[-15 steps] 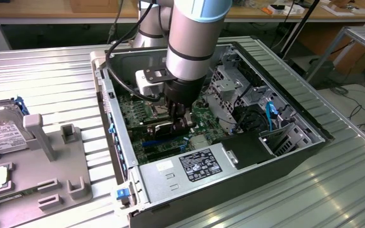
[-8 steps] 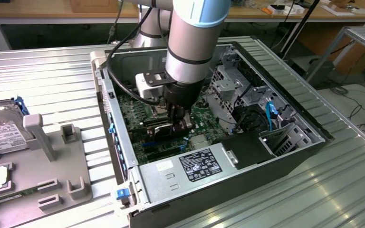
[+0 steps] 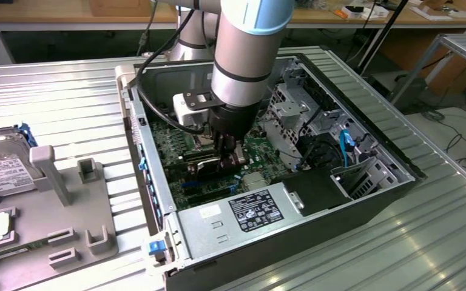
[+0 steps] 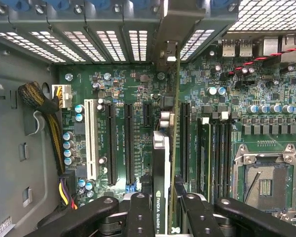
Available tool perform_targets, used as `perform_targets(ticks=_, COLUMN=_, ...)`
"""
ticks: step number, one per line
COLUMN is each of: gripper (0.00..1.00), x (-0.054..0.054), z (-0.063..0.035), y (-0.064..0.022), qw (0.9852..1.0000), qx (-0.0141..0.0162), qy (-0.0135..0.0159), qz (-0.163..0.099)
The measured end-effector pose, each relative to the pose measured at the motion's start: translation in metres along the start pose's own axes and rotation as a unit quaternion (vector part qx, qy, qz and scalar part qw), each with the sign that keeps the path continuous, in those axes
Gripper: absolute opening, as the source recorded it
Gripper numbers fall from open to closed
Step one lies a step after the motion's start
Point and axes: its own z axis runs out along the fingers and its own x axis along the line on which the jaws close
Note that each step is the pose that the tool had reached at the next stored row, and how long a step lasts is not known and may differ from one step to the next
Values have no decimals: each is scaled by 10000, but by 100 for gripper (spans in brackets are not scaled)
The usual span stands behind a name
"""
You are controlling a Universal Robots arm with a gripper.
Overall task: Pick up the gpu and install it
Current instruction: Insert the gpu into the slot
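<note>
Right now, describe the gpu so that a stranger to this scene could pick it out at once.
Look into the open computer case on the metal table, down to the green motherboard. Among its black slots the gpu stands on edge, a thin card gripped between the jaws. Unlike the memory sticks seated nearby, it carries an NVIDIA label on its dark side.

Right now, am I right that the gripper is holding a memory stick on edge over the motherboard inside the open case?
Not quite: the gripper is holding the gpu, not a memory stick, as its NVIDIA label in the wrist view shows. It is on edge over the motherboard inside the open case.
</note>
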Motion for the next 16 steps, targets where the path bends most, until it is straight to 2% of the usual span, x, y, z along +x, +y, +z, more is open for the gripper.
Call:
perform_targets(ticks=12, gripper=27, x=-32, z=0, y=9, qw=10000, qx=0, qy=2, qz=-12)
perform_targets(ticks=16, gripper=27, x=-31, z=2, y=57, qw=10000, qx=4, qy=0, qz=-27)
